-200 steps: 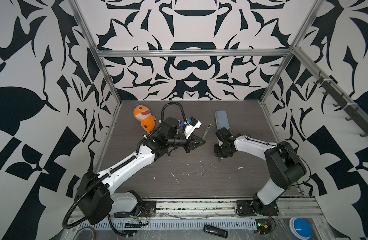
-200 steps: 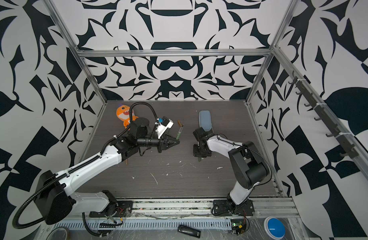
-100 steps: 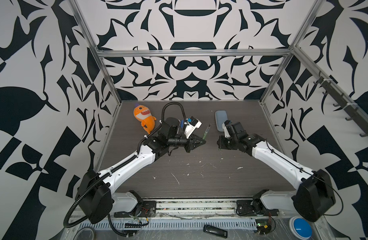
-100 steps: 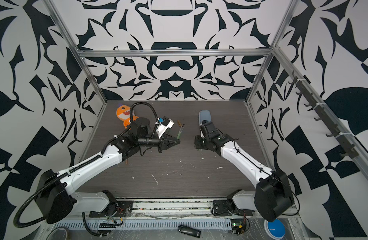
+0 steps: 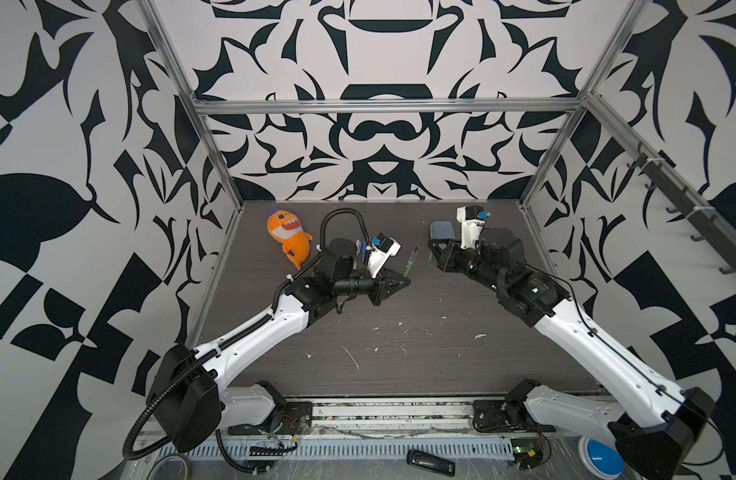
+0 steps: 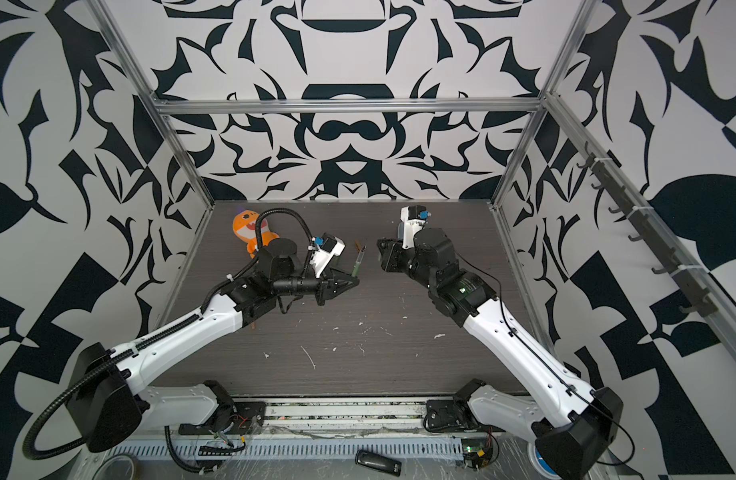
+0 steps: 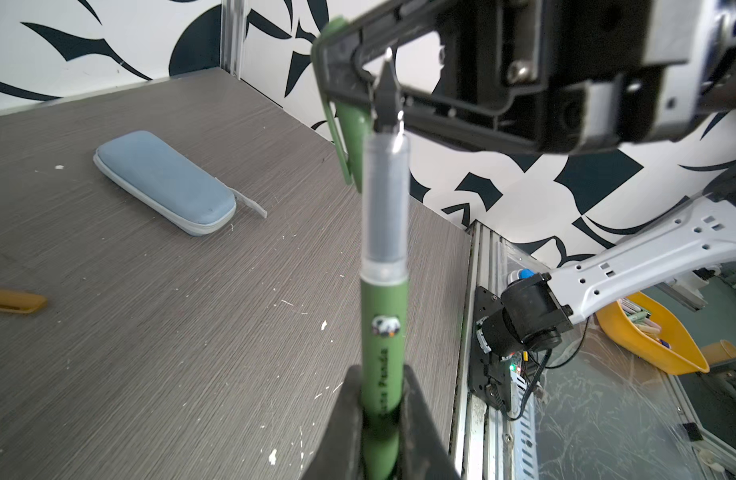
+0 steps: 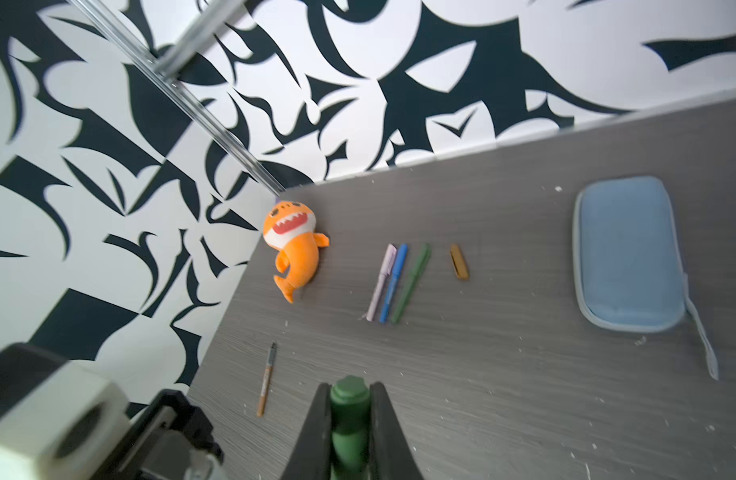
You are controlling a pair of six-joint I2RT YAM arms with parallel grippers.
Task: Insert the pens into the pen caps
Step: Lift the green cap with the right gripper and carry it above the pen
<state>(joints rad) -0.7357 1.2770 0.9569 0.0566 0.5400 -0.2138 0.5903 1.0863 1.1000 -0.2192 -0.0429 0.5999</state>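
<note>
Within the last second the right arm [image 5: 574, 332] had lifted off the desk [image 5: 399, 374] and swung round to face the left arm [image 5: 254, 332]. The right jaws were closed on the green cap [image 8: 349, 399]. The left jaws were clamped on the green pen [image 7: 383, 332], tip raised. The cap stood just beside the tip, not yet over it, so alignment probably remained.
</note>
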